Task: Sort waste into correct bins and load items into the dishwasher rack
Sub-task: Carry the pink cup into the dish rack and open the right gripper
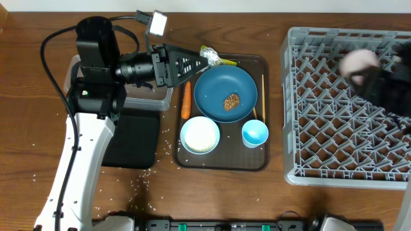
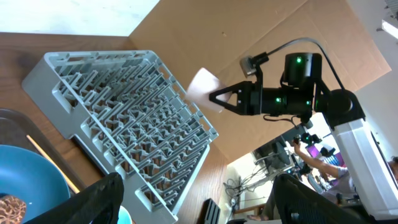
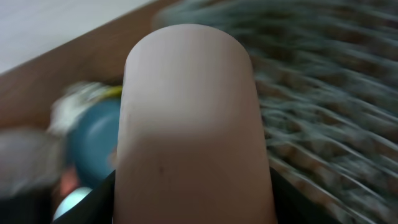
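At table's right, rack (image 1: 321,128): grey lattice crate on the wood.
Tray (image 1: 221,164): brown, left of rack; carries plate (image 1: 215,86), bowl (image 1: 200,136), blue cup (image 1: 255,133), carrot (image 1: 186,101).
Plate: blue, with brown lump (image 1: 231,101) on it.
Left gripper (image 1: 198,64): fingers spread, empty, over tray's upper-left, beside plate.
Right gripper (image 2: 217,98): clamped on pink cup (image 3: 193,124).
Pink cup: aloft over rack's upper right, blurred.

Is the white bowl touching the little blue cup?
Apart. The overhead view shows bare brown tray between the white bowl and the small blue cup.
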`<state>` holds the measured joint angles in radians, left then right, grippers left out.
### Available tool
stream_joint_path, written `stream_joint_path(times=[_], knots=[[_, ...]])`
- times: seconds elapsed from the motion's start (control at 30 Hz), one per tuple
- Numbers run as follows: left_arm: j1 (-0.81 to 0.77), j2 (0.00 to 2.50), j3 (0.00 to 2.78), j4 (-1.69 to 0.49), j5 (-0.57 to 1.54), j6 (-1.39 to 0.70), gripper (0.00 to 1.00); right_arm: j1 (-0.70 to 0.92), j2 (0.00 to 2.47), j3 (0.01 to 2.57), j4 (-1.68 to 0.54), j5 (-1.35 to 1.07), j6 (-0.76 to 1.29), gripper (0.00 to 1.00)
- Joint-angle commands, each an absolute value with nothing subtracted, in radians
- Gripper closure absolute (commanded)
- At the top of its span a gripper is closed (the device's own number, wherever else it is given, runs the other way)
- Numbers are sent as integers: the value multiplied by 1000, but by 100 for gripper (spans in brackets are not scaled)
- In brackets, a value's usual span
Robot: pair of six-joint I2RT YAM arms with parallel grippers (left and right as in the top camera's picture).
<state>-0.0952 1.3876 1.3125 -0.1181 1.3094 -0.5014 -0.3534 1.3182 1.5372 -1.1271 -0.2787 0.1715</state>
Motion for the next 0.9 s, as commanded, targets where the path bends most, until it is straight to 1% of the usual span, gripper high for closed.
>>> stream_joint_path(times=[0.0, 0.23, 0.4, 0.5, 0.6, 0.87], knots=[[-94, 1383, 1324, -118, 1324, -503, 22, -475, 1317, 1542, -1143, -87, 285, 53], [-94, 1383, 1324, -120, 1325, -503, 22, -693, 1396, 1542, -1161, -49, 385, 53], [-94, 1383, 1324, -130, 1328, -503, 22, -780, 1512, 1542, -1198, -49, 412, 53], [-94, 1383, 1324, -130, 1328, -503, 22, -812, 1594, 1542, -1210, -54, 412, 52], [-94, 1383, 1324, -130, 1328, -503, 22, -830, 1677, 1542, -1208, -129, 414, 52], [-94, 1383, 1324, -134, 1328, -503, 22, -833, 1819, 1542, -1219, -216, 426, 52]])
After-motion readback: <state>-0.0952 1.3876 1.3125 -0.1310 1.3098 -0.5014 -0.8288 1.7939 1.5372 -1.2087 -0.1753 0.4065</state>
